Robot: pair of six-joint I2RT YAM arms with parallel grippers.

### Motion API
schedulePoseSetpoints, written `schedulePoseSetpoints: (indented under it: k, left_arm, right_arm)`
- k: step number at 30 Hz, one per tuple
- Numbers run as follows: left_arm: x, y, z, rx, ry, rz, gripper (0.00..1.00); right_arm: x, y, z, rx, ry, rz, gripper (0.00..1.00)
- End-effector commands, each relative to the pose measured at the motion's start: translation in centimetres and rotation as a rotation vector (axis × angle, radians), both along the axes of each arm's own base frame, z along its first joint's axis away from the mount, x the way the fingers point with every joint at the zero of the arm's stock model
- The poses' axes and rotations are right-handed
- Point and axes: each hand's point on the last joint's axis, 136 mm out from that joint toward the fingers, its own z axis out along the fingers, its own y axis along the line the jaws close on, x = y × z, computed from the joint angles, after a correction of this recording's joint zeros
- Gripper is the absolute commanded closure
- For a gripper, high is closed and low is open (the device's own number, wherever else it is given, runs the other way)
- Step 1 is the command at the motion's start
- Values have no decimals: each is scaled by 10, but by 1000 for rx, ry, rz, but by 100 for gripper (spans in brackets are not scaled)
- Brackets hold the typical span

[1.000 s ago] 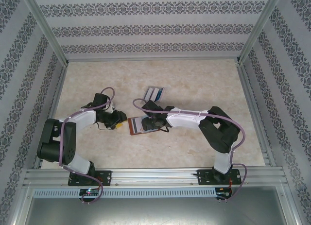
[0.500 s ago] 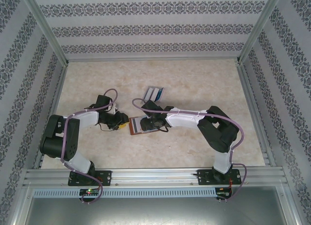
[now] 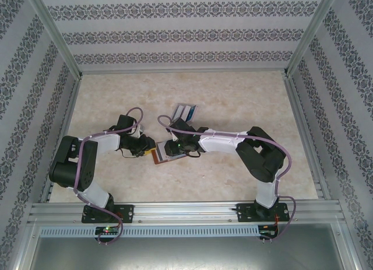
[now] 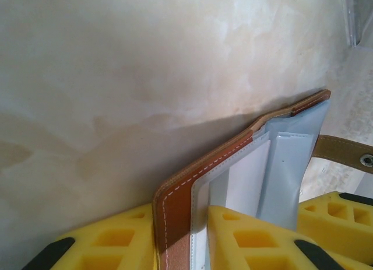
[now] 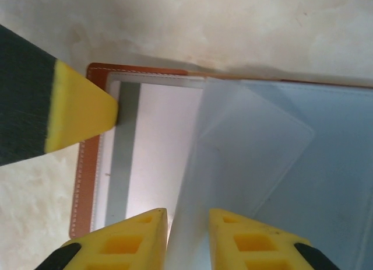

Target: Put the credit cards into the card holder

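The card holder (image 3: 158, 155) lies open mid-table between my two grippers, brown outside with pale clear sleeves inside. My left gripper (image 3: 148, 148) is shut on the holder's left cover. In the left wrist view the brown stitched cover (image 4: 175, 211) stands on edge, pinched in the left gripper (image 4: 180, 242). The clasp tab (image 4: 344, 153) sticks out to the right. My right gripper (image 5: 188, 241) is part open over a raised clear sleeve (image 5: 233, 159) of the holder. The left gripper's fingertip (image 5: 78, 109) presses the cover's corner. Three credit cards (image 3: 185, 112) lie just behind the holder.
Patterned walls and metal frame rails (image 3: 58, 124) box in the marble-look table (image 3: 245, 101). Both arms reach inward and crowd the middle, their cables looping above. Bare table stretches to the back and far right.
Both grippers have narrowed onto the holder. The left gripper slid right to its left edge, and that cover now stands tipped up. The right gripper has shifted left and turned.
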Motion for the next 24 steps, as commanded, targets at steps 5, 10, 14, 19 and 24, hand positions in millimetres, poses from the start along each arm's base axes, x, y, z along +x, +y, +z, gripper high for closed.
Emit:
schedulePoseSetpoints:
  k: [5,10,14,19,24]
  left_arm:
    - [3,-6,-2,-23,3,-4,74]
    - [10,-4,-2,-33,3,13,74]
    - [18,4,6,-45,-19,43,73]
    - [30,17,16,-37,-48,83,72]
    - [39,25,22,-38,-56,113,71]
  right_arm:
    - [-4,18,18,135,14,51,70]
    - [-9,28,14,191,55,82,65]
    - [-12,35,20,239,58,119,62]
    - [-11,45,24,287,37,168,60]
    - [-9,62,21,361,48,208,60]
